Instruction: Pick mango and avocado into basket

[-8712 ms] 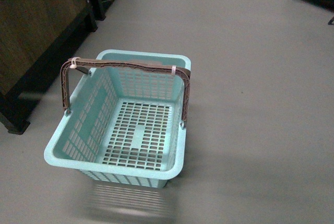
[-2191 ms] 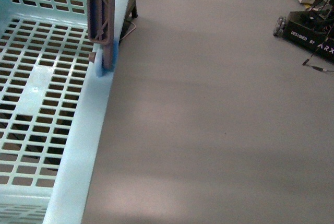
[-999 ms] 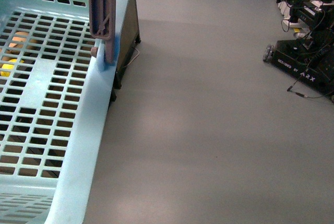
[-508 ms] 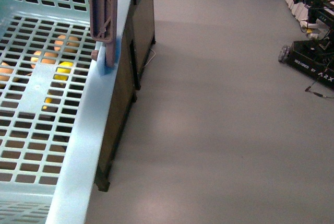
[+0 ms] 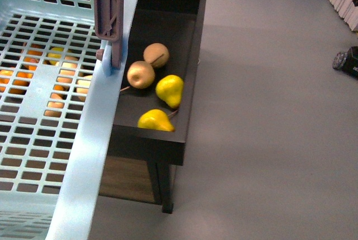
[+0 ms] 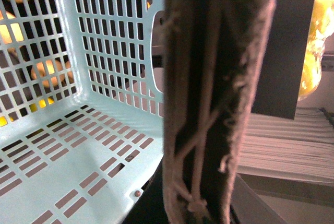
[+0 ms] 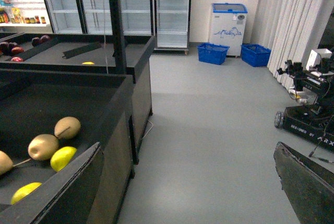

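Hanging up close on the left side of the front view, the basket [image 5: 92, 156] is empty inside, and its brown handle [image 5: 109, 5] stands straight up. The left wrist view looks right at that handle, so I think the left arm is carrying it. The left gripper's dark fingers show at the bottom of that view, on both sides of the handle.

A moment ago there was mostly grey floor [image 5: 268, 139] beside the basket. Now a black fruit bin [image 5: 168, 27] sits just beside it, with two yellow pears [image 5: 169, 90] and two brown fruits [image 5: 141, 74] in it. So the robot has reached the fruit, and picking can start soon.

The right gripper [image 7: 188, 151] has its jaws wide apart and holds nothing.

I cannot find the mango or the avocado yet. Some orange and yellow bits [image 5: 17, 78] show through the basket's holes. The bars cut them up, so I cannot say if one is the mango.
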